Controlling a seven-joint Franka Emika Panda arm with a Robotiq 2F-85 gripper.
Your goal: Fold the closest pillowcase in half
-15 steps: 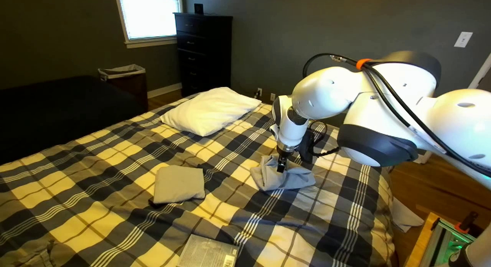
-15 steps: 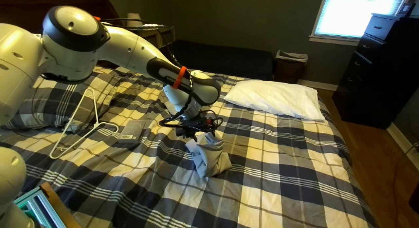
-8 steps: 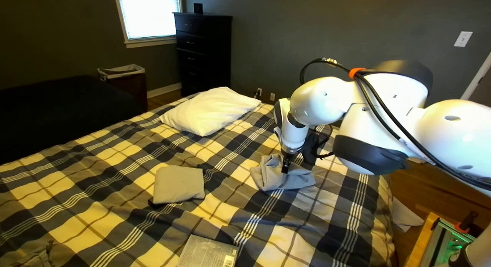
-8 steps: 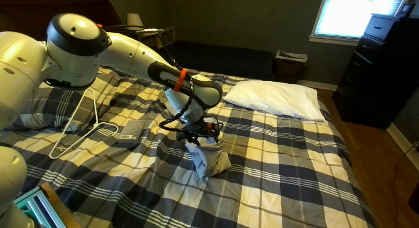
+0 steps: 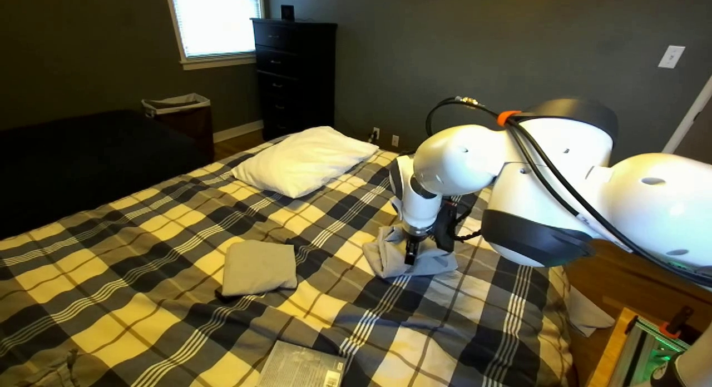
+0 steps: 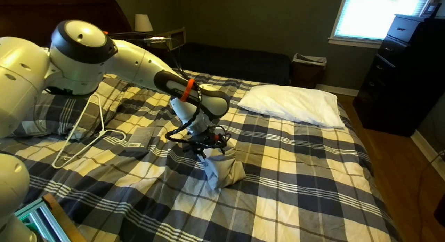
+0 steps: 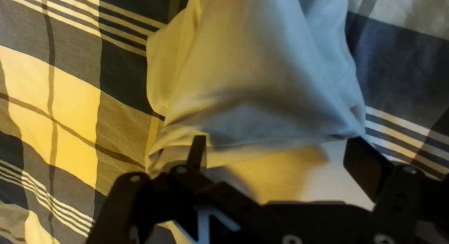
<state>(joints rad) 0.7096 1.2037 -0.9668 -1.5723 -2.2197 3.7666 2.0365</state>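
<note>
I find the black two-fingered tool (image 7: 277, 147) set wide at the bunched light-grey cloth pillowcase (image 7: 252, 68), upper centre of the wrist view; pinching several loose layers could drag it unfolded.

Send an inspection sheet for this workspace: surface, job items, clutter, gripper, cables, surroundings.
Surface: plaid bedspread, slightly rumpled.
Pillowcase: grey, bunched on the bedspread; no neat half-fold visible.
Clutter: folded cloth, pillow, flat case, hanger.
Gripper: open, at the pillowcase; contact unclear.
Cables: looped by the gripper; orange tie on the arm.
Surroundings: dresser, window, bin.
</note>
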